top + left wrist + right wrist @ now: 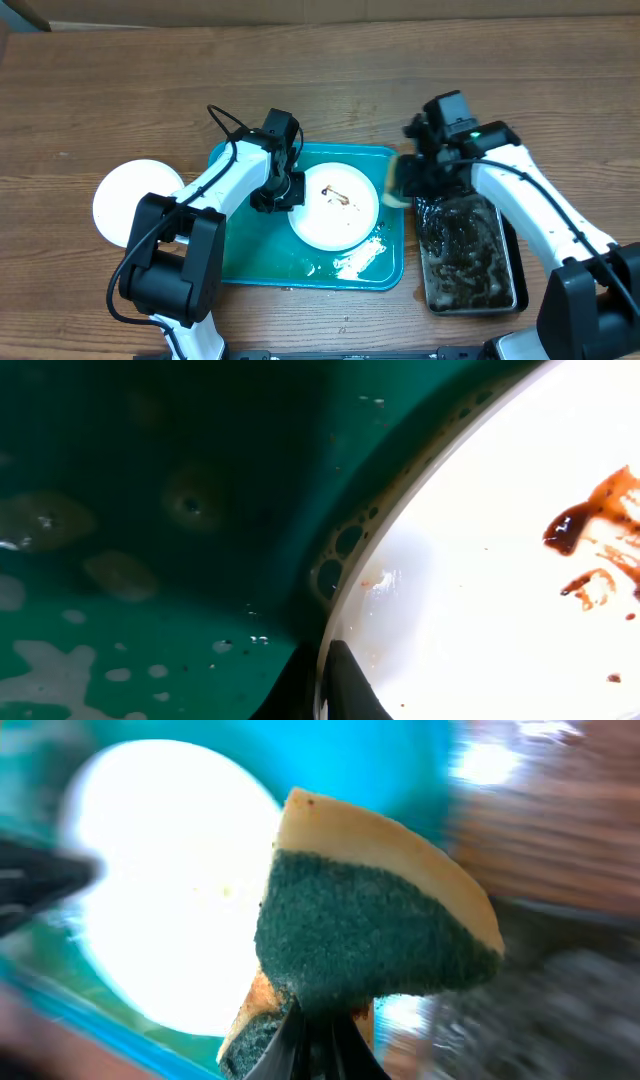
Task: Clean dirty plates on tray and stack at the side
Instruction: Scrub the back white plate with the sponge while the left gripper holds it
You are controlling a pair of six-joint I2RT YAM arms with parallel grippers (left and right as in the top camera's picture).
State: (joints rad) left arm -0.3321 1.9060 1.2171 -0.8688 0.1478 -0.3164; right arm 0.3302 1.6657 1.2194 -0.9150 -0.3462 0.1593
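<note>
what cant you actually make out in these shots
- right wrist: motion blur and glare wash out the plate; its centre is unreadable.
- left wrist: frame edges cut off most of the plate; only the tips of the left gripper show.
- overhead: the black tray holds a dark, indistinct mass.

Yellow-backed green sponge [380,920], black tray [472,308] of murky dark water, wooden table [100,90].

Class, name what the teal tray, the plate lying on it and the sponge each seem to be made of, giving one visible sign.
Tray: likely plastic, glossy; wet teal surface, rounded moulded corners.
Plate: smooth white, plastic or glazed ceramic, unclear; sauce sits on top.
Sponge: soft yellow foam with coarse green scouring layer.
</note>
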